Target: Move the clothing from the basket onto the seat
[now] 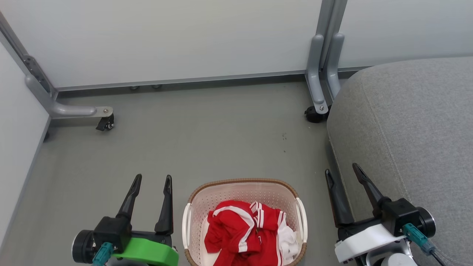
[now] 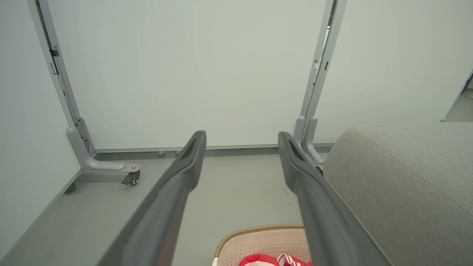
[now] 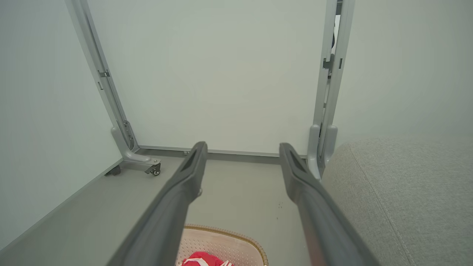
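Both spread and empty, my left claw point(image 1: 153, 177) and right claw point(image 1: 341, 168) flank the basket point(image 1: 240, 181); open floor point(image 1: 203, 133) ahead, seat point(image 1: 406, 122) edge rightward.

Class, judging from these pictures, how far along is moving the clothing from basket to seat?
Done: nothing yet; the red clothing lies heaped in the basket. In hand: nothing; the left hand and right hand hang open beside the basket. Left: carrying every garment onto the grey seat.
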### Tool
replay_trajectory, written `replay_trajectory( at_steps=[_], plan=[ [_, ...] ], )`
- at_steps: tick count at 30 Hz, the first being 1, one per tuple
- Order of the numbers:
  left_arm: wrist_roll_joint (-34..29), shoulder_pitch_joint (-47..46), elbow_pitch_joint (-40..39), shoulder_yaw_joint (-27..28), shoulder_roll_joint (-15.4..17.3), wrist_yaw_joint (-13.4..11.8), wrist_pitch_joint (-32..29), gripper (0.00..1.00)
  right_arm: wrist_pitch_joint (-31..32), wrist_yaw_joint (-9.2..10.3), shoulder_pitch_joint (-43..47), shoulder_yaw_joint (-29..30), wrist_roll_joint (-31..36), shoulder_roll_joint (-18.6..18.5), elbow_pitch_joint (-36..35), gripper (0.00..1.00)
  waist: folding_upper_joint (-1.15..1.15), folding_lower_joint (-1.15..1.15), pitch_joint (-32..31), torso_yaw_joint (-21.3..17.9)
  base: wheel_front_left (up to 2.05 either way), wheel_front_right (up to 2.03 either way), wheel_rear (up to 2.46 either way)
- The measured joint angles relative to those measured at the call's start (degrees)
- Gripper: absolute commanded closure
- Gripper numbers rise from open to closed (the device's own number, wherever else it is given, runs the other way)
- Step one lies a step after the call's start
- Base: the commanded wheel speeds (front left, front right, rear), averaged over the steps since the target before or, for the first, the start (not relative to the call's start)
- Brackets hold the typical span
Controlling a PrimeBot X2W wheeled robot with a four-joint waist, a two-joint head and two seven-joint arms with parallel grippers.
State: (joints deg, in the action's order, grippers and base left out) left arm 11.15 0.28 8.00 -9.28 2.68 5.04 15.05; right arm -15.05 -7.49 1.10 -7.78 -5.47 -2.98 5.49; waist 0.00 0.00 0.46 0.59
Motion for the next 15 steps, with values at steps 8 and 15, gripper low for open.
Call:
replay_trajectory(
  at_steps=[8,15],
  plan=[
    [-0.01,-0.01,0.16,-0.13,0.01,0.04,0.00,0.00,0.00,0.00,-0.01,0.33,0.01,0.00,-0.08,0.00,0.00,0.00,0.93,0.01,0.00,0.00,0.00],
    [-0.29,-1.59,0.92,-0.98,0.02,0.48,0.08,0.00,0.00,0.00,-1.13,1.21,0.11,-0.18,-0.66,0.00,0.00,0.00,3.70,-0.10,0.00,0.00,0.00]
  ],
)
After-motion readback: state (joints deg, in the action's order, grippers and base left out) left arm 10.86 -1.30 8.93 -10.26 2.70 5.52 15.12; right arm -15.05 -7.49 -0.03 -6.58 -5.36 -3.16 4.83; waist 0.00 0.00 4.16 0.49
